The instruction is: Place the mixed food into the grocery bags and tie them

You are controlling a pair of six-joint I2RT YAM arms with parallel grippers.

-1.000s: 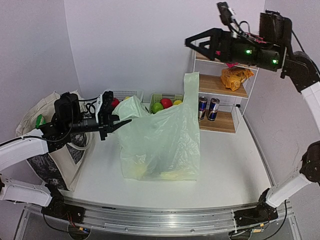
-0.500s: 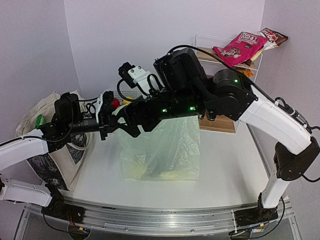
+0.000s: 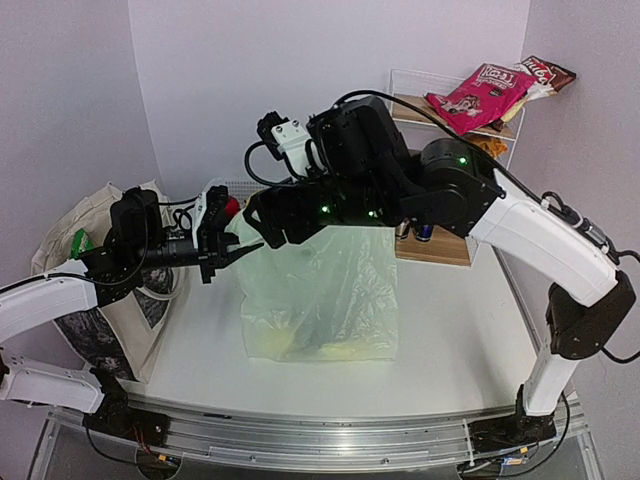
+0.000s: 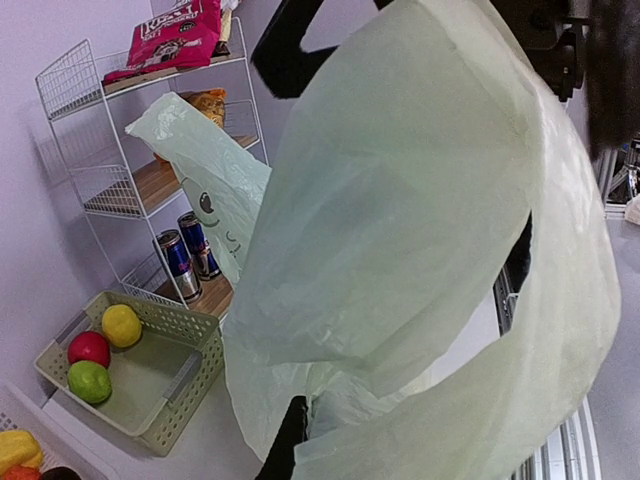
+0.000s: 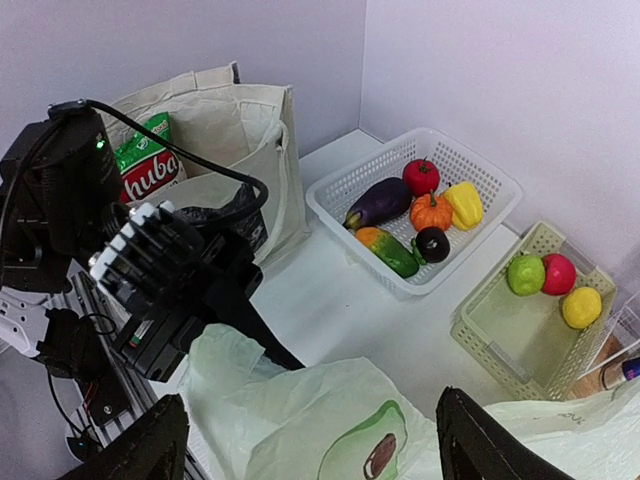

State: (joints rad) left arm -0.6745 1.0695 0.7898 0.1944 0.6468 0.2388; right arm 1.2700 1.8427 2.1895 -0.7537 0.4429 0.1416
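The pale-green plastic bag [image 3: 320, 290] with an avocado print [image 5: 372, 452] stands mid-table; yellow pieces show through its bottom [image 3: 300, 345]. My left gripper [image 3: 228, 250] is shut on the bag's left handle; one dark finger [image 4: 292, 435] shows pinching the film. My right gripper [image 3: 262, 225] hangs wide open over the bag's top left, next to the left gripper; its fingers [image 5: 150, 445] straddle the bag mouth. The beige tote [image 3: 70, 230] stands at the left with a green-and-white packet [image 5: 150, 160] inside. Two blue-silver cans [image 4: 185, 262] stand on the shelf.
A wire shelf [image 3: 440, 245] at the back right holds pink snack packets [image 3: 480, 85] on top and an orange packet [image 4: 205, 100] below. A white basket of vegetables [image 5: 420, 205] and a green basket of round fruit [image 5: 540, 300] sit by the back wall.
My right arm swung from high at the shelf down and left over the bag, then shifted slightly. The left gripper has held the handle in place throughout.
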